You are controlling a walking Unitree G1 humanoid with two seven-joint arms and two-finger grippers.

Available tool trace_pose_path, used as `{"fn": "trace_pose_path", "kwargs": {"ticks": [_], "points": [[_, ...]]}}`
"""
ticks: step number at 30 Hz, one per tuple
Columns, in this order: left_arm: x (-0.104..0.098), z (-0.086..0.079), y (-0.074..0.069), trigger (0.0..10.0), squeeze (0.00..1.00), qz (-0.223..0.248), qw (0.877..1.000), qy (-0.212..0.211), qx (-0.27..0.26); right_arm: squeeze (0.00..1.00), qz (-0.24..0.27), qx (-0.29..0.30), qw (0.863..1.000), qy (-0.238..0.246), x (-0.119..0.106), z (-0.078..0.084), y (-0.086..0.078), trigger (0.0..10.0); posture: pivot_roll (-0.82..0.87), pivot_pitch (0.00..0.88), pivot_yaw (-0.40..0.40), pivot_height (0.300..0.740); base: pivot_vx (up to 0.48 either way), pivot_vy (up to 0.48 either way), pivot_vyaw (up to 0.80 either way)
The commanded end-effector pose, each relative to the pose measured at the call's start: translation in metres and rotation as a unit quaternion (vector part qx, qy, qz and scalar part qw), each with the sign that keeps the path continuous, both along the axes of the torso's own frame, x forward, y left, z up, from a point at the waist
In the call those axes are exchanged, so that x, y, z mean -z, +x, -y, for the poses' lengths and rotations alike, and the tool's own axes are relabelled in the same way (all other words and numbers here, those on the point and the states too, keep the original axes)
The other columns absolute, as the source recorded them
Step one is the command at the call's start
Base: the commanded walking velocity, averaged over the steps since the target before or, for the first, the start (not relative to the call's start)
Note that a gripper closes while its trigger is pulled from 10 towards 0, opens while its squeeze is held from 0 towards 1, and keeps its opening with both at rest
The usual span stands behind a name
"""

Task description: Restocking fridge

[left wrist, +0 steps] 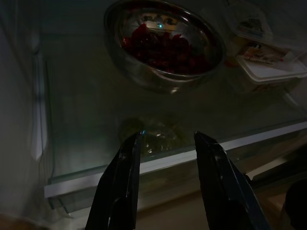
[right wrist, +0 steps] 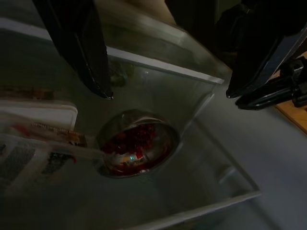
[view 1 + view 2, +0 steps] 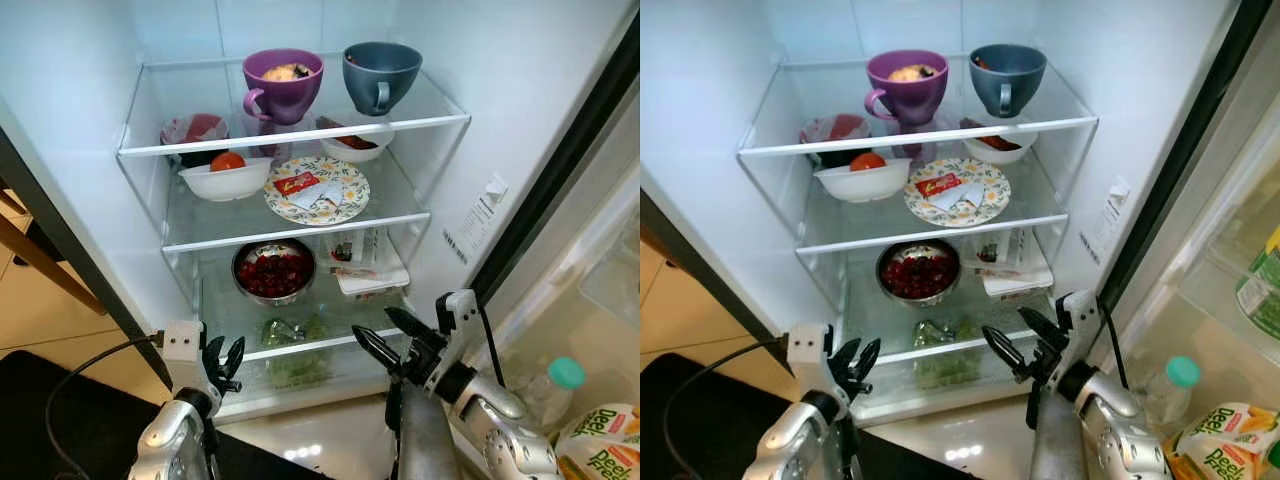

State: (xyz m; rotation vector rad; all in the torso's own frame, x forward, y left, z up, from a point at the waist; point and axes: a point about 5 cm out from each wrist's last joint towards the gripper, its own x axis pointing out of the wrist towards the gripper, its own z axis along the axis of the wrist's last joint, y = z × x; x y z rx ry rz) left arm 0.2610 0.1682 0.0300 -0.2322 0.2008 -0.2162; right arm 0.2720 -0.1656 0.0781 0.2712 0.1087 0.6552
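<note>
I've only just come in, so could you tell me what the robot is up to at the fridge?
The robot faces the open fridge with both arms raised low in front of it. The left gripper and the right gripper both have open fingers and hold nothing. They hover before the lower glass shelf, where a steel bowl of red fruit sits beside a stack of packets. Nothing is being moved yet.

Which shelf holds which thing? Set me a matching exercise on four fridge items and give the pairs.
Things:
1. purple cup
2. patterned plate
3. steel bowl of red fruit
4. leafy greens

Places:
A. under the lowest glass shelf
B. top shelf
C. lowest glass shelf, beside the white container
D. middle shelf

Pairs: 1-B, 2-D, 3-C, 4-A
</note>
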Motion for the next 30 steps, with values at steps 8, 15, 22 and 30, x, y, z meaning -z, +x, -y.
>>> {"fn": "trace_pose_path", "kwargs": {"ticks": [8,15,22,30], "points": [[0.031,0.005,-0.021,10.0,0.0,-0.064,0.997,0.024,0.042,0.0,-0.06,0.036,0.998,0.004,0.037,0.01,-0.007,10.0,-0.02,0.104,0.027,0.429,0.0,0.0,0.0],[0.044,-0.001,-0.03,10.0,0.0,-0.09,0.995,0.031,0.039,0.0,-0.105,0.05,0.993,0.003,0.062,0.015,-0.018,10.0,-0.02,0.098,0.024,0.459,0.0,0.0,0.0],[0.053,-0.005,-0.035,10.0,0.0,-0.109,0.992,0.046,0.041,0.0,-0.179,0.088,0.98,-0.019,0.09,0.022,-0.03,10.0,-0.02,0.09,0.028,0.469,0.0,0.0,0.0],[0.058,-0.009,-0.037,10.0,0.0,-0.117,0.991,0.056,0.043,0.0,-0.199,0.11,0.974,-0.001,0.101,0.028,-0.04,10.0,-0.02,0.081,0.027,0.469,0.0,0.0,0.0]]}}
